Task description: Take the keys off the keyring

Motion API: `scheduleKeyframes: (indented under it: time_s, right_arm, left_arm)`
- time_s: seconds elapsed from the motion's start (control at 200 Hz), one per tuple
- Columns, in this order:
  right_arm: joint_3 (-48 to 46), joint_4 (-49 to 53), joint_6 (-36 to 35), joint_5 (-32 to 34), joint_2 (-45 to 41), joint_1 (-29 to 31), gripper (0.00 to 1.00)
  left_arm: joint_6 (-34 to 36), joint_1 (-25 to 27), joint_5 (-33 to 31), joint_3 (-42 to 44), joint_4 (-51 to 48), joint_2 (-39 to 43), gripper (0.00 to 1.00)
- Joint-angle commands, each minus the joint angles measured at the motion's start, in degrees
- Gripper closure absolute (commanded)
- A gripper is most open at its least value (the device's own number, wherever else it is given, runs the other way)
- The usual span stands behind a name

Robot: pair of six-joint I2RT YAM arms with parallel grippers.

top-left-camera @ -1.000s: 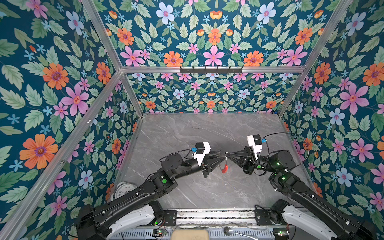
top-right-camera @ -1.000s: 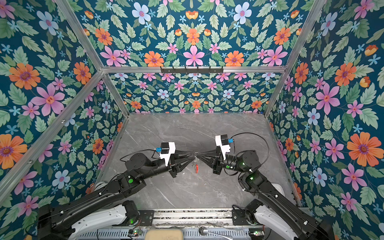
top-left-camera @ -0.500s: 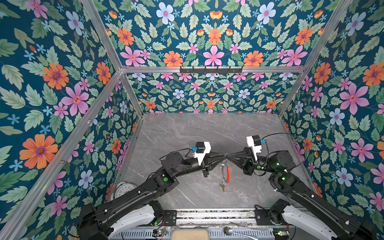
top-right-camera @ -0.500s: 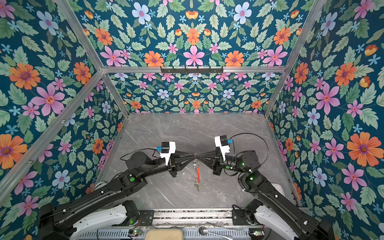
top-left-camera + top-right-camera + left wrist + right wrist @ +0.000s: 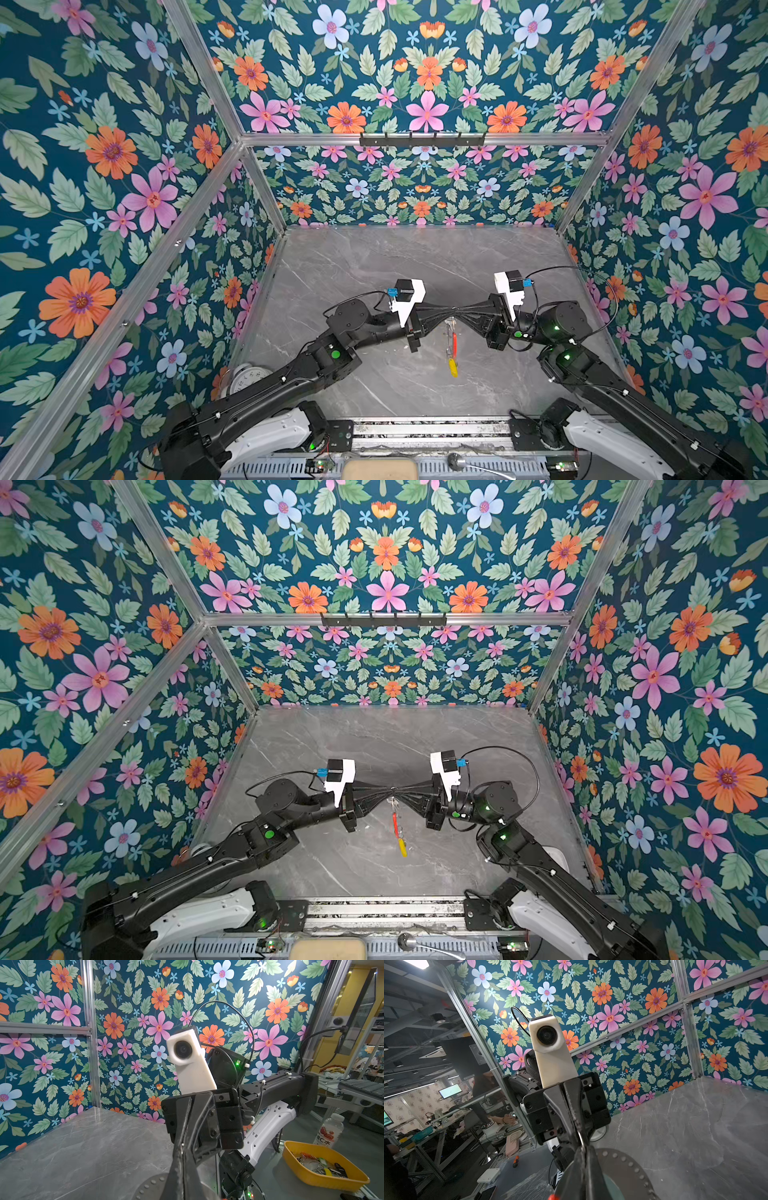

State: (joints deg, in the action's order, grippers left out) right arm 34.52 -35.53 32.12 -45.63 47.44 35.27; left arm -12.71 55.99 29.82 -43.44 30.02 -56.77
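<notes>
— Whereabouts of the keyring (image 5: 454,343)?

— Dangling mid-scene over the grey tabletop (image 5: 374,266), straight down from where the two claw tips meet. Seen edge-on in both top views, with a red stretch (image 5: 395,823) and a yellow tag (image 5: 453,368) at the low end. It hangs well clear of the tabletop.

— And the left claw (image 5: 445,314)?

— Pressed together, tip to tip with the right claw (image 5: 459,314), itself clamped tight on the top of the keyring. In the right wrist view, a thin wire loop (image 5: 581,1139) pinched where both sets of fingertips meet.

— Anything in the way?

— From above, black fingers covering the exact grip point. Each wrist view largely filled by the opposite arm's white camera housing (image 5: 190,1064) and black claw body.

— Round about?

— A white round clock (image 5: 245,379) at the near left of the tabletop, half hidden under the left arm, well apart from the keyring. A black hook rail (image 5: 422,139) up on the rear frame bar. Beyond the enclosure, in the left wrist view, a yellow tray (image 5: 311,1178) of small oddments with a bottle (image 5: 330,1129) just beside it
</notes>
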Motion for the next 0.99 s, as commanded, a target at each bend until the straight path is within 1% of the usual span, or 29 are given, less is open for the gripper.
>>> scheduleKeyframes:
  time_s: [0.0, 0.04, 0.12, 0.165, 0.2, 0.335, 0.44, 0.61, 0.675, 0.825, 0.92, 0.99]
  right_arm:
    - [0.28, -0.98, 0.41, 1.08, -0.28, 0.17, 1.0]
    - [0.36, -0.01, 0.19, 1.47, -0.69, 0.07, 0.99]
    - [0.53, 3.21, -1.09, 2.9, -1.91, 0.13, 0.81]
    - [0.5, 5.35, -2.09, 3.93, -2.92, 0.15, 0.7]
    - [0.54, 7.34, -2.98, 4.94, -3.82, 0.1, 0.63]
    - [-0.06, 13.71, -5.25, 8.51, -7.22, 0.11, 0.49]
    - [-0.85, 17.5, -6.61, 11.36, -9.25, 0.15, 0.45]
    - [-1.64, 22.45, -8.14, 13.72, -10.79, 0.09, 0.45]
    - [-2.08, 22.38, -8.25, 13.31, -10.79, 0.13, 0.44]
    - [-2.08, 21.87, -8.87, 10.63, -10.06, 0.15, 0.39]
    - [-0.96, 22.98, -9.88, 8.62, -8.89, 0.15, 0.38]
    - [-0.74, 23.17, -10.36, 8.59, -8.25, 0.24, 0.37]
  left_arm:
    - [-0.42, 0.09, 2.26, -0.86, 0.67, -0.18, 1.0]
    - [-0.56, 0.08, 1.03, -1.59, -0.9, -0.31, 1.0]
    - [0.07, 0.09, -1.02, -3.5, -5.55, -0.53, 1.0]
    - [0.1, 0.09, -2.16, -4.56, -7.82, -0.79, 1.0]
    - [0.21, 0.09, -2.54, -5.33, -9.44, -0.96, 1.0]
    - [0.14, 0.12, -4.76, -8.18, -15.55, -1.58, 1.0]
    - [0.19, 0.18, -5.88, -11.13, -21.17, -2.76, 1.0]
    - [0.58, 0.28, -7.68, -16.8, -31.08, -5.37, 1.0]
    - [0.75, 0.55, -8.89, -18.28, -33.71, -5.99, 1.0]
    - [0.76, 1.19, -10.88, -20.78, -37.14, -7.34, 1.0]
    - [0.94, 1.49, -11.58, -22.2, -39.05, -8.1, 1.0]
    - [1.41, 1.67, -11.36, -22.76, -39.69, -8.57, 1.0]
